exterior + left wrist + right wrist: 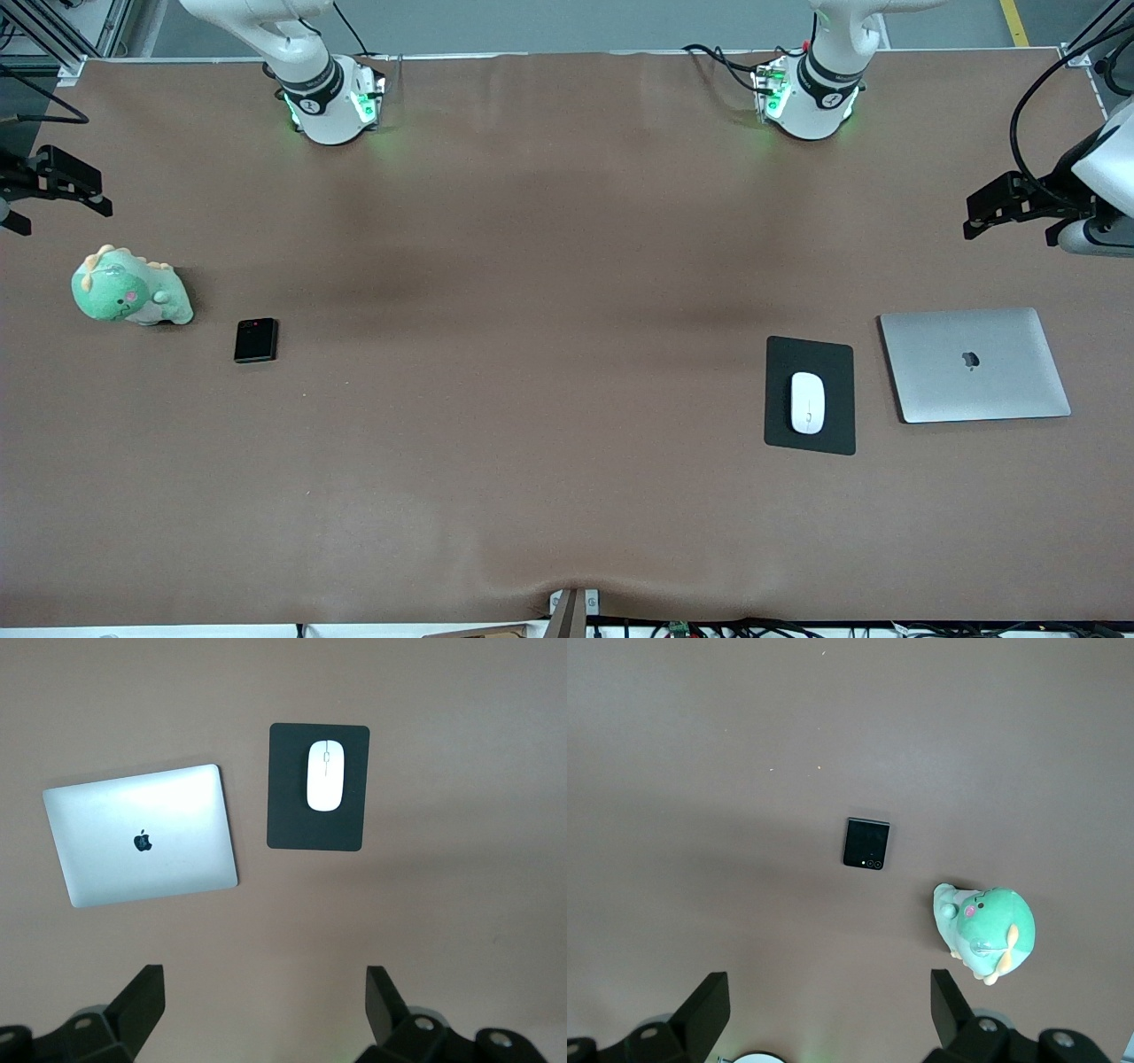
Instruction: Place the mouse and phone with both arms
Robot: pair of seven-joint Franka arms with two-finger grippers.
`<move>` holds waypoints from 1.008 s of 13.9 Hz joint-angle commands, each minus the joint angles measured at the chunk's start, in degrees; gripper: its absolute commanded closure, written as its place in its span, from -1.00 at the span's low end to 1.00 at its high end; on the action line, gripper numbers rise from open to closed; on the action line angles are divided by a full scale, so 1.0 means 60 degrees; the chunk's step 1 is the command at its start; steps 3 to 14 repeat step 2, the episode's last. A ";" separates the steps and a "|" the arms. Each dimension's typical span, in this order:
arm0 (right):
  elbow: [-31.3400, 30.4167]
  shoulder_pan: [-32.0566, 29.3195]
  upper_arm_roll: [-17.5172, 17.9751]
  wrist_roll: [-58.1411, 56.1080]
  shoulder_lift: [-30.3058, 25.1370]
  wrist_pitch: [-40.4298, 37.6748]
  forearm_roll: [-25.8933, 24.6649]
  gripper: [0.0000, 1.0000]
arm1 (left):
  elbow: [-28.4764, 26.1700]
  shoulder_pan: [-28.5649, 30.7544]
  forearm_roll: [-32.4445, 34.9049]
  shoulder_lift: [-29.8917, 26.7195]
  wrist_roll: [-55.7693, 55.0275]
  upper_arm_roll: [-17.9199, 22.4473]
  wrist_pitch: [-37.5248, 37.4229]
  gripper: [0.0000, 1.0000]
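While both my arms hang raised at the ends of the desk (pixel 567 496), I record the scene as follows. The closed laptop (pixel 974 365) lies flat toward my left arm's end, below and ahead of my left jaws (pixel 266 1010), which stand wide apart and hold nothing. Just beside the laptop lies the black mouse pad (pixel 810 434), and the white mouse (pixel 807 402) rests squarely on it, well clear of my left jaws. At my right arm's end, the green plush toy (pixel 130 291) sits below my right jaws (pixel 828 1010), likewise spread wide and holding nothing. The dark folded phone (pixel 255 340) lies flat on the bare desk just beside the toy. Judgement: the mouse on its pad is consistent with a completed placement. The phone's position fits either a finished set-down or an item awaiting pickup; the evidence does not settle which.
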 commanded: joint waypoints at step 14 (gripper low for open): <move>0.0040 0.0058 0.0036 0.0863 0.0026 -0.0069 0.0077 -1.00 | 0.0025 0.0069 0.0167 -0.0050 0.0016 -0.0068 0.0014 -1.00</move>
